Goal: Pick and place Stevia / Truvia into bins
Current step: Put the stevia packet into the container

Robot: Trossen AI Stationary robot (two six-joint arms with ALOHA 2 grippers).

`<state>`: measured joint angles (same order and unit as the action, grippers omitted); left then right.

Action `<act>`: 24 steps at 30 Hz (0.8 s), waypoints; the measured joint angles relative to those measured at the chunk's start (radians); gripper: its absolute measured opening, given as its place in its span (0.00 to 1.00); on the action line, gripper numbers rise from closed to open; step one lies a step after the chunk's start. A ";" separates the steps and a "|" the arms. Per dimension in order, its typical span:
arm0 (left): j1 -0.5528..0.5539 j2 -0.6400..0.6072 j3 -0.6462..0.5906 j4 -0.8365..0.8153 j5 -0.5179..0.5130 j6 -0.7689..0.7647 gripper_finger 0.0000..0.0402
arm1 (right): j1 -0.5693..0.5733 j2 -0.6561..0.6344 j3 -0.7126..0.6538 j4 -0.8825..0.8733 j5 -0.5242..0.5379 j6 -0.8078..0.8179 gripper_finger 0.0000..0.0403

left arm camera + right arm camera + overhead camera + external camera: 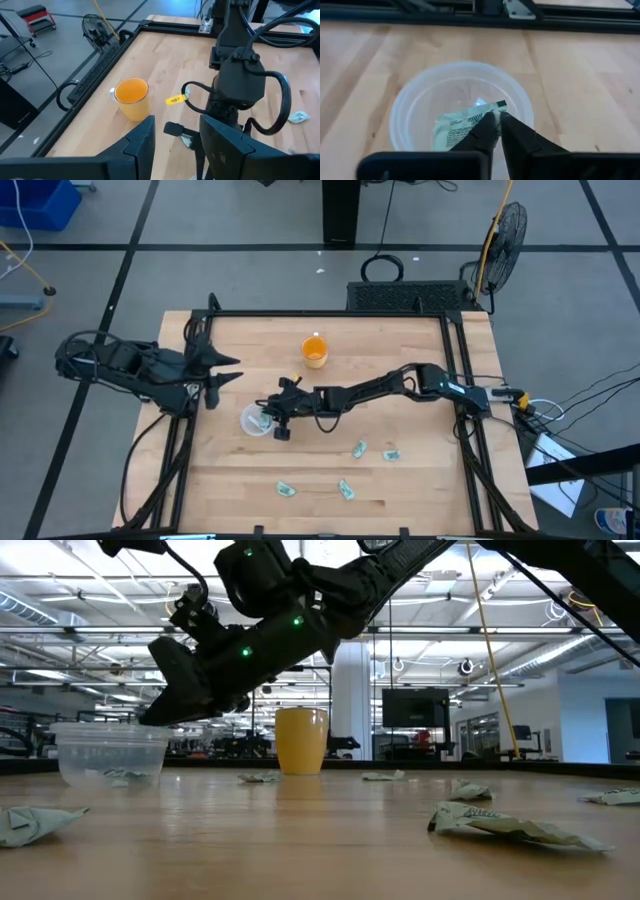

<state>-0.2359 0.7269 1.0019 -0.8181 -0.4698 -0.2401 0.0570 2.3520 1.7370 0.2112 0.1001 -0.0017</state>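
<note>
A clear plastic cup [253, 420] [108, 753] [410, 107] stands on its base at the table's left-middle. My right gripper [270, 418] [496, 120] reaches just over it, shut on a pale green and white Stevia packet [460, 127]. Several more packets lie flat on the table to the near right [360, 448] [392, 454] [285, 489] [346, 489]. My left gripper [228, 370] [177, 122] waits open, left of the cup. My right gripper pinches the packet between its two fingertips at one corner [490, 111], coming from above and slanting down from the table's right. The packet hangs below the fingers inside the cup's rim [465, 67]. Whether its lower end touches the cup's bottom, I cannot tell.
An orange cup [314, 351] [300, 740] [132, 97] stands upright toward the far side, right of the clear cup. A black frame [330, 314] borders the table. Bare wood lies between the cups and the loose packets.
</note>
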 joint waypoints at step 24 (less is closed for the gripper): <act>0.000 0.069 0.000 0.006 0.032 -0.063 0.40 | 0.089 -0.479 -0.002 -0.551 0.000 -0.063 0.23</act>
<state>-0.2359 0.7956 1.0019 -0.8121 -0.4374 -0.3029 0.1460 1.8734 1.7355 -0.3401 0.1002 -0.0648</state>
